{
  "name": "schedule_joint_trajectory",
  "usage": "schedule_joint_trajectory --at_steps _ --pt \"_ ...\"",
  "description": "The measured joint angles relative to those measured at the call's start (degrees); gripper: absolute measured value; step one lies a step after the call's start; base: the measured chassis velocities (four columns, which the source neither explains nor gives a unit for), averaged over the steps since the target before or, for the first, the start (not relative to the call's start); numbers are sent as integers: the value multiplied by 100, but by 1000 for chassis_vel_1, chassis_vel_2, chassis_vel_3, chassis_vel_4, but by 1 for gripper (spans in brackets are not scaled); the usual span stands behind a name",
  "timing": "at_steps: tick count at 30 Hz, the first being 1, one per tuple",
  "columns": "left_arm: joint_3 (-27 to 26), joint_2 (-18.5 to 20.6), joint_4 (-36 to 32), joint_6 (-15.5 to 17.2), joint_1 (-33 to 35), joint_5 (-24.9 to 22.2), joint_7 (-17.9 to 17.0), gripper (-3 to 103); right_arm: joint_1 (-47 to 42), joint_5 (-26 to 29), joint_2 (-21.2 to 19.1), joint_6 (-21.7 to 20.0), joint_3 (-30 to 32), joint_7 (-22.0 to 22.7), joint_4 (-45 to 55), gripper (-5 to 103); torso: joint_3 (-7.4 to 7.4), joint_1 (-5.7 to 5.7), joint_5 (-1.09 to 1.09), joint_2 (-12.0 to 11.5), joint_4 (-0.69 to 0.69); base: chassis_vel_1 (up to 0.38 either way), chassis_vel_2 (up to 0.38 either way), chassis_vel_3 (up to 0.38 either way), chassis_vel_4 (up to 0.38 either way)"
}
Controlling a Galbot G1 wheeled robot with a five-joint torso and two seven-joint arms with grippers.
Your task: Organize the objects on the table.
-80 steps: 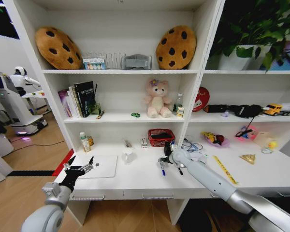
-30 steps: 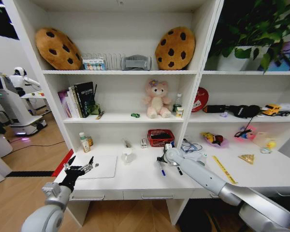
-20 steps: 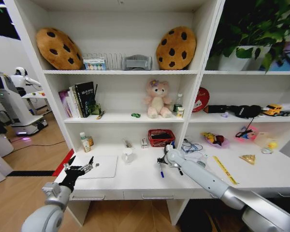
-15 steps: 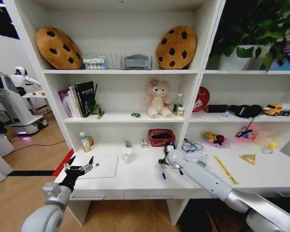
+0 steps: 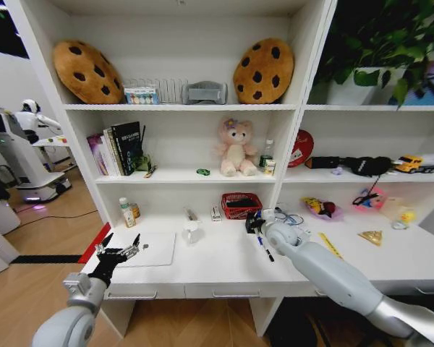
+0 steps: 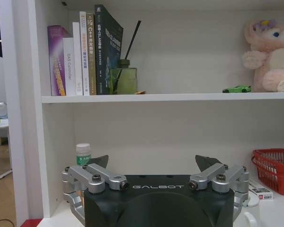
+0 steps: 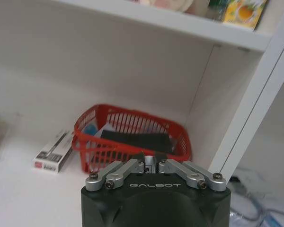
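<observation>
Just beyond the left gripper [image 5: 121, 242], which hung with its fingers spread wide over the table's [image 5: 217, 264] front corner, you had the silver laptop [image 5: 150, 249] lying untouched. To its right, your right gripper [image 5: 253, 223] had risen from low over the desk and moved right, to just in front of the red basket [image 5: 240, 204]. Its jaws were drawn tight, apparently pinching the blue pen [image 5: 261, 243], which dangled beneath it. I judged one piece of clutter collected and close to being stowed. Well to the right of it lay the yellow ruler [image 5: 338, 254]. Both gripper bodies read "GALBOT".
</observation>
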Motion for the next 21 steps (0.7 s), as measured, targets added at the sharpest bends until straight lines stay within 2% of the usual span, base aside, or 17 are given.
schedule_joint_trajectory --at_steps 1,4,5,6,7,8,9,10,12,13,16,21 --pt "0 0 0 0 0 0 0 100 0 0 0 0 0 0 0 9 0 0 0 0 0 0 0 0 0" --pt "0 0 0 0 0 0 0 100 -151 -584 18 827 237 -470 -220 9 0 0 -2 1 0 0 0 0 0" --pt "0 0 0 0 0 0 0 100 -151 -584 18 827 237 -470 -220 9 0 0 -2 1 0 0 0 0 0" --pt "0 0 0 0 0 0 0 100 -179 -767 45 1095 293 -631 -314 9 0 0 -1 1 0 0 0 0 0" --pt "0 0 0 0 0 0 0 100 -208 -1110 104 1628 357 -902 -509 9 0 0 -1 1 1 0 0 0 0" --pt "0 0 0 0 0 0 0 100 -210 -1228 146 1910 379 -1038 -618 9 0 0 -2 1 1 0 0 0 0" --pt "0 0 0 0 0 0 0 100 -210 -1228 146 1910 379 -1038 -618 9 0 0 -2 1 1 0 0 0 0" --pt "0 0 0 0 0 0 0 100 -209 -1322 198 2184 401 -1174 -731 9 0 0 -1 1 1 0 0 0 0" --pt "0 0 0 0 0 0 0 100 -177 -1479 285 2534 444 -1425 -931 9 0 0 -1 1 1 0 0 0 0" --pt "0 0 0 0 0 0 0 100 -177 -1479 285 2534 444 -1425 -931 9 0 0 -1 1 1 0 0 0 0" --pt "0 0 0 0 0 0 0 100 -88 -1747 451 3153 518 -1851 -1403 9 0 0 -2 1 1 0 0 0 0" --pt "0 0 0 0 0 0 0 100 -42 -1901 614 3479 621 -2054 -1893 9 0 0 -2 1 1 0 0 0 0"
